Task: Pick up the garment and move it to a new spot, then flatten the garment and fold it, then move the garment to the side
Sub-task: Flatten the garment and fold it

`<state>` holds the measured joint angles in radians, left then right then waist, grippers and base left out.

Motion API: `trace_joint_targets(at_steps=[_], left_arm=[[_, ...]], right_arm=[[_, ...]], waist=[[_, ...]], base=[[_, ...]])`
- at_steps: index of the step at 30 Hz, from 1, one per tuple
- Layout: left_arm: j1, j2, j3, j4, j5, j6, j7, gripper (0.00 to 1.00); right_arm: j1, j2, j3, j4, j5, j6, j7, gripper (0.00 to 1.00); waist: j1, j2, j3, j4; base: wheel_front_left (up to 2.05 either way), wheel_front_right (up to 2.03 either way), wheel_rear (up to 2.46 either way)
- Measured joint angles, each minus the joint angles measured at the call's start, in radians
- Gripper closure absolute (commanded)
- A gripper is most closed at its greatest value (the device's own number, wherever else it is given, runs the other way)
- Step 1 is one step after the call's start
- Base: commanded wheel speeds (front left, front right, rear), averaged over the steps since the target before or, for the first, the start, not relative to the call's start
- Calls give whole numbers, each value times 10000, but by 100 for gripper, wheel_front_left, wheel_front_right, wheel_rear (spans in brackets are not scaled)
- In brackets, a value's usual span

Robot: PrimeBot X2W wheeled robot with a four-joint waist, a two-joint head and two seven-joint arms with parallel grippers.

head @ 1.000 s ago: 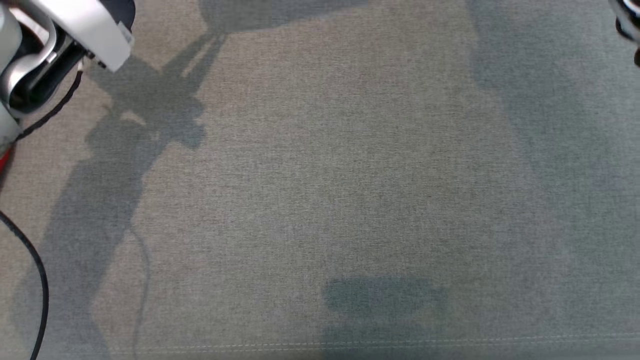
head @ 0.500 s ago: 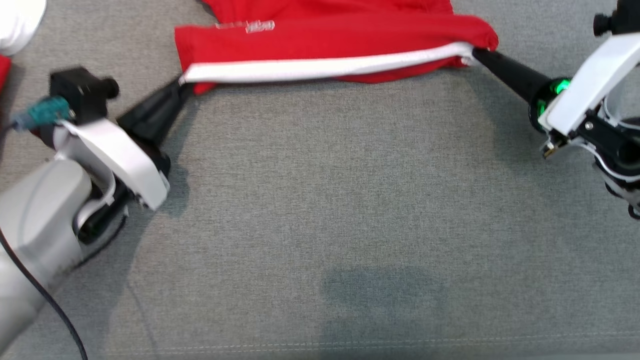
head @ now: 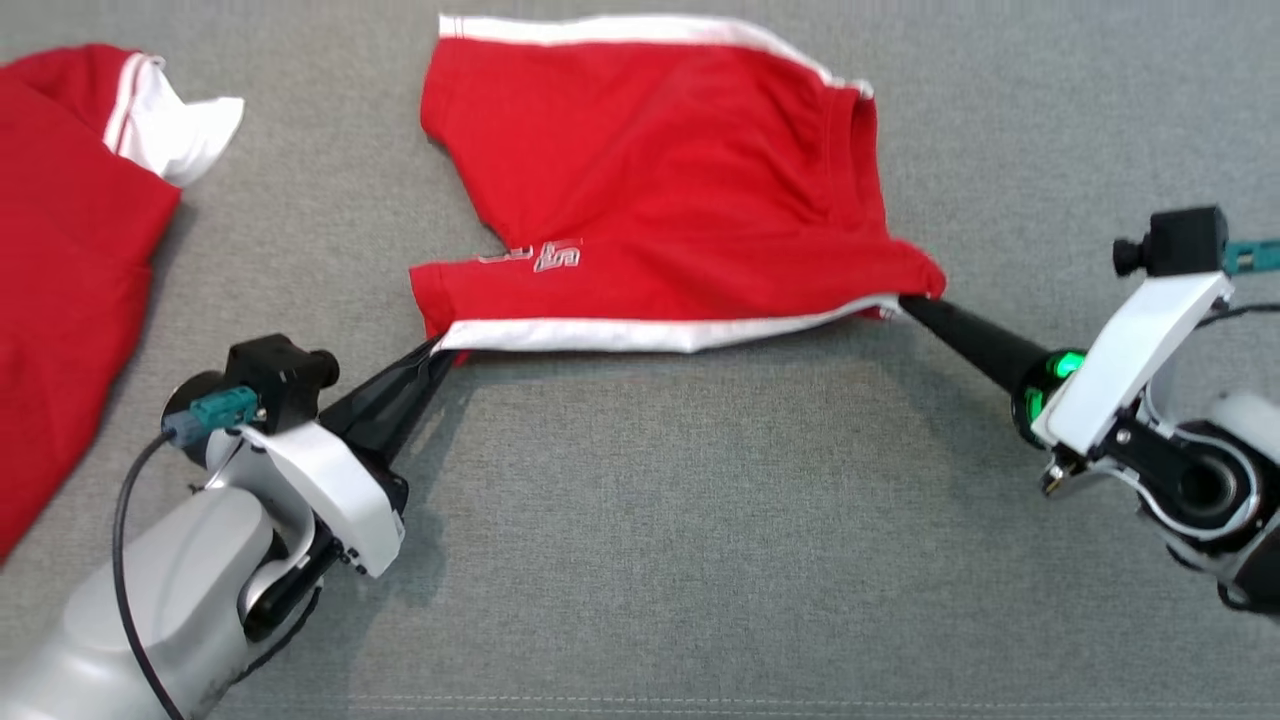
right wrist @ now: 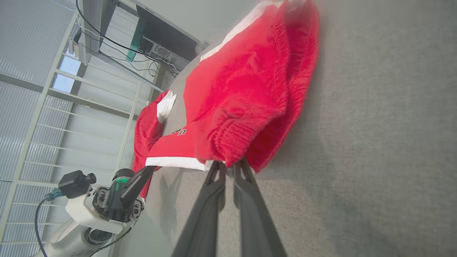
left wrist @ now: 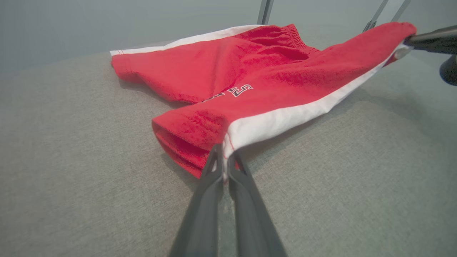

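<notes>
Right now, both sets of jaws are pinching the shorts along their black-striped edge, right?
Not quite: the stripe along that edge is white, not black. Both sets of jaws do pinch the shorts there, one at each end, as the head view shows.

Red shorts, upper centre of head view, on grey cloth surface. White stripe along lower edge, second white stripe along top edge. Elastic waistband at right side, gathered; leg openings at left. Small outlined letter print on lower leg, near left end. Far part lying flat, lightly wrinkled. Lower edge stretched taut between left and right corners, lifted slightly off surface, shadow beneath. Right corner bunched.
</notes>
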<state>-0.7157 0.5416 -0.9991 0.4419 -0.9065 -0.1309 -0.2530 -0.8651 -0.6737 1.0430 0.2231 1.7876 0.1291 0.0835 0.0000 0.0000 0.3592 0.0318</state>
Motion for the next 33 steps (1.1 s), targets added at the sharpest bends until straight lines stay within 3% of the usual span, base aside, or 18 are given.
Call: trace_joint_targets(at_steps=[7,12,13,14,15,16,17,18,19,20,28,33], left_arm=[[1069,-403,525,500,1110,0,0,100],[2014,-748,594,834,1229,0,2,100],[2109,-784,616,872,1231,0,2,96],[2185,-817,637,905,1233,0,2,88],[2234,-844,637,949,1233,0,2,73],[2269,-853,650,972,1233,0,2,49],[2292,-857,644,1024,1233,0,2,7],[2341,-863,608,1089,1220,0,2,0],[2415,-867,587,1120,1208,0,2,0],[2471,-863,552,1149,1179,0,2,0],[3014,-648,242,1097,117,0,4,0],[3060,-696,813,997,-732,0,4,0]], right_arm=[[1057,-123,150,-98,19,0,-309,100],[1705,-163,322,-107,148,0,-393,100],[1791,-163,324,-127,151,0,-401,100],[1848,-163,336,-138,163,0,-401,100],[1918,-163,349,-146,163,0,-399,100],[1998,-163,357,-159,173,0,-397,100],[2051,-163,370,-161,176,0,-391,100],[2108,-167,384,-161,174,0,-384,68],[2171,-171,389,-161,174,0,-382,14],[2215,-171,407,-161,174,0,-382,0],[2613,-328,408,-420,140,0,-374,0],[2659,-286,410,-460,84,0,-401,0]], waist=[[0,0,-926,179],[0,0,-1454,304],[0,0,-1510,309],[0,0,-1556,312],[0,0,-1604,312],[-1,0,-1641,308],[0,0,-1671,302],[0,0,-1708,298],[0,0,-1746,295],[0,0,-1783,291],[0,0,-2046,320],[0,0,-1970,405]], base=[[0,0,0],[0,0,0],[0,0,0],[0,0,0],[0,0,0],[0,0,0],[0,0,0],[0,0,0],[0,0,0],[0,0,0],[0,0,0],[0,0,0]])
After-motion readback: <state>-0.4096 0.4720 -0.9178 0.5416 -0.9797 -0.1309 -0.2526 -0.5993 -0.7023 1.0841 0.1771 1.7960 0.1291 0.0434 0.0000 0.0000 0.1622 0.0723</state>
